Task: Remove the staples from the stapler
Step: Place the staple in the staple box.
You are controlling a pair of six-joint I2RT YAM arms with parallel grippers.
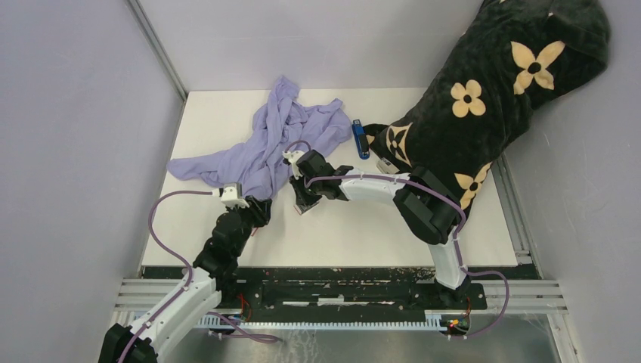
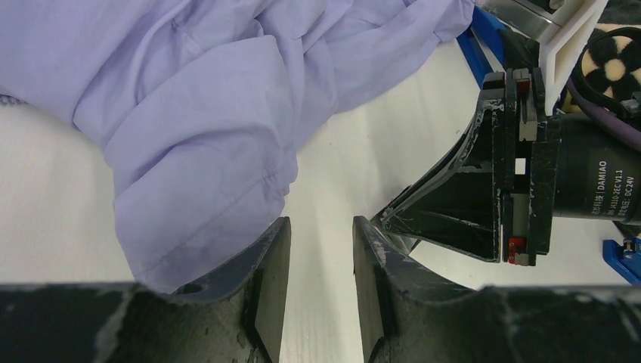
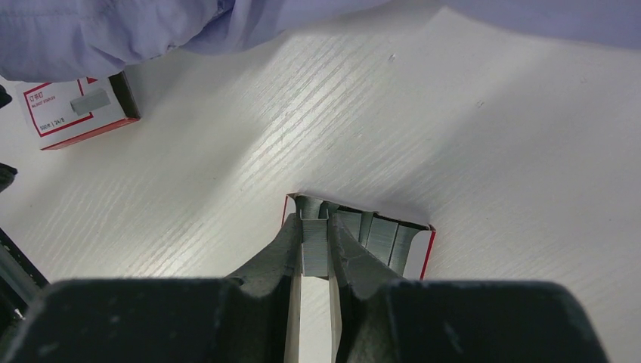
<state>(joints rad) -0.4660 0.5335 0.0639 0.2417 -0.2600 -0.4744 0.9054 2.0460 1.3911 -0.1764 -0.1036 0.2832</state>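
Pinches one strip of staples (image 3: 315,259) in the right gripper (image 3: 316,224), fingers nearly closed, inside an open red-edged box (image 3: 425,253). Holds the left gripper (image 2: 321,253) apart on nothing, just beside the purple cloth (image 2: 196,113). Shows the blue stapler (image 1: 361,139) farther back, beside the cloth's right edge.

The white wood-grain table (image 1: 363,234) carried a crumpled lavender garment (image 1: 280,140) across its far left. A blue stapler (image 1: 360,138) lay just beside it, next to black flower-patterned fabric (image 1: 484,98) heaped over the far right corner. Nearer the middle sat a red-and-white staple box (image 3: 75,113), and apart from it an open red-edged tray (image 3: 423,257) packed with staples (image 3: 378,231).
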